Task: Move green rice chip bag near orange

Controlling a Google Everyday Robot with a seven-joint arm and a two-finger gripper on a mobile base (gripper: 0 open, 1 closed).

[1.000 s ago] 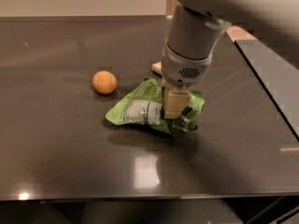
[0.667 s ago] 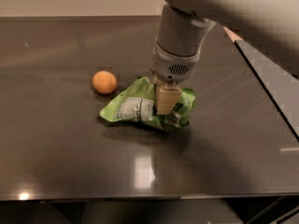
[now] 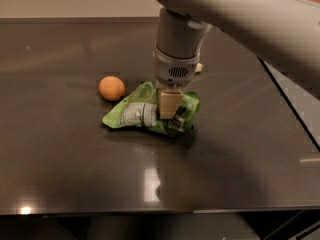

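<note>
Camera view, single frame. Dark glossy desk [image 3: 60, 174] fills most of the picture, its far edge along the top and its near edge along the bottom. A pale grey robot arm [image 3: 235, 14] enters from the upper right corner and turns straight down over the middle of the desk, somewhat nearer the far edge than the near one.

Green rice chip bag [image 3: 132, 115] lies crumpled at mid-desk, white label facing up, its left tip flat on the surface and its right end bunched upward.

Claw [image 3: 170, 113] stands vertical over the right half of the bag, partly open at the foil; one beige finger [image 3: 169, 103] shows in front, with green foil gathered around it.

Orange [image 3: 111, 88] rests on the desk just beside the bag's upper left edge, toward the far edge, a narrow gap showing between the two.
</note>
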